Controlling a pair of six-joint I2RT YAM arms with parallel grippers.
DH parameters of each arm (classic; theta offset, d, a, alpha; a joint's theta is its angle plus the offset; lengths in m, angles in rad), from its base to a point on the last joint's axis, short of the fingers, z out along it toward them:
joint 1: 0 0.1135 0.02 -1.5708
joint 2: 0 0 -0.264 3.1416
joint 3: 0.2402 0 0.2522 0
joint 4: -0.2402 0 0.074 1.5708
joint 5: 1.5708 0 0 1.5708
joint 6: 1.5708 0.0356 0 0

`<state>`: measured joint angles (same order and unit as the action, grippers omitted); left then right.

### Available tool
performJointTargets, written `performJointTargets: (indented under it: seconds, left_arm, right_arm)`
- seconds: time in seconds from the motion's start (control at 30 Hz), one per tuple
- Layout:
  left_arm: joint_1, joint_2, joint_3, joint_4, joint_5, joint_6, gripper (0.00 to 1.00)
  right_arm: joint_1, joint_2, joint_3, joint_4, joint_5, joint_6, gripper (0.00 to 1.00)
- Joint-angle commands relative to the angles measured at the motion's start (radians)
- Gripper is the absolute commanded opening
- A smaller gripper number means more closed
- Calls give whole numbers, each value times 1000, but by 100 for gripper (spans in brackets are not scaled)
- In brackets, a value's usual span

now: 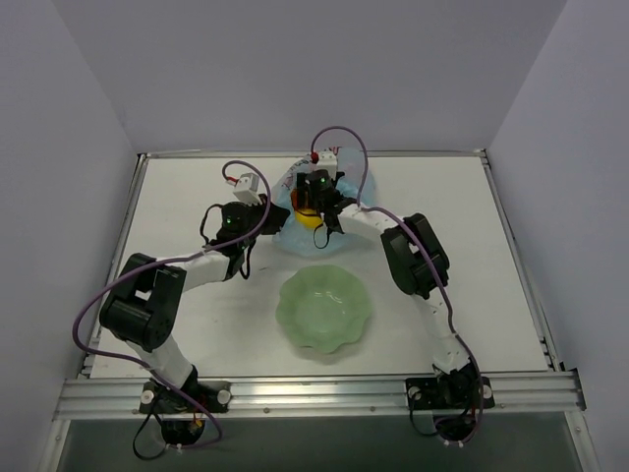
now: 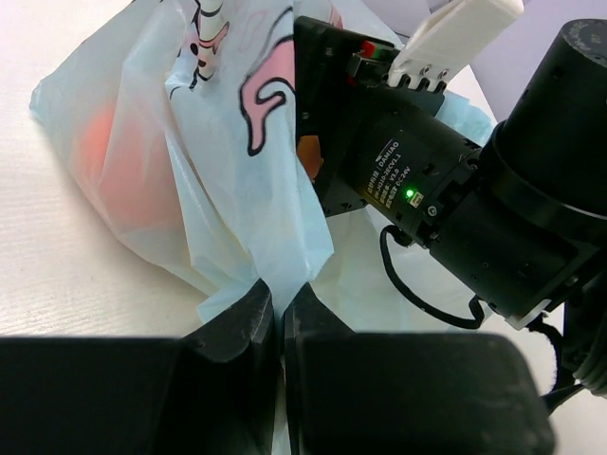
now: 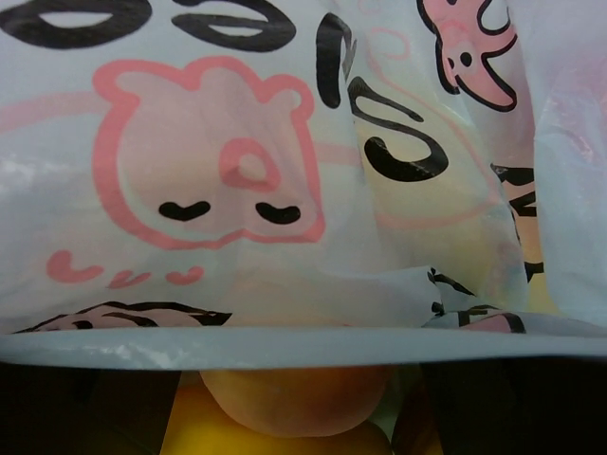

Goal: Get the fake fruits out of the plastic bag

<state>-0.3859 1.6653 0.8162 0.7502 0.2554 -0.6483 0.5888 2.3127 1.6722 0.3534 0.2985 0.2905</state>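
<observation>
While the left fingers (image 2: 237, 327) sit pressed together, pinching a fold of the plastic bag (image 2: 218, 180) at its hem, the right fingers (image 1: 325, 210) are down at the bag's mouth. Film drapes across their camera, and spread or closed, I can't tell. Directly below them lie the fake fruits (image 3: 294, 398): a peachy fruit on top, a yellow-orange fruit (image 3: 204, 434) under it. A reddish fruit (image 2: 104, 152) glows through the film beyond the left fingers. My read is that the bag is thin and floppy, so it collapses unless pinned. The fruits look light, hard and glossy, so grip across the widest part, never through film. A green bowl (image 1: 324, 310) sits on the surface (image 1: 452, 216), base-side of both fingers.
</observation>
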Motion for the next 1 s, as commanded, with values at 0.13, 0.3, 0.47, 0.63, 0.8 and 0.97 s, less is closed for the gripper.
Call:
performJointTargets:
  seconds: [0.13, 0.3, 0.47, 0.63, 0.8, 0.97]
  left_arm:
    - [4, 5, 23, 64, 18, -28, 2]
    - [4, -1, 21, 70, 19, -43, 2]
    - [4, 1, 34, 58, 21, -82, 2]
    - [2, -1, 31, 60, 22, -109, 2]
    - [2, -18, 29, 72, 27, -119, 2]
    - [4, -44, 20, 60, 21, -109, 2]
  right_arm:
    - [-4, -91, -25, 76, 2, 15, 32]
    - [6, -266, -176, 122, -86, -14, 27]
    - [5, -467, -333, 128, -194, -5, 26]
    - [8, -620, -472, 117, -281, 32, 26]
    - [31, -778, -595, 47, -406, 33, 28]
    - [78, -938, -729, -43, -496, 36, 30]
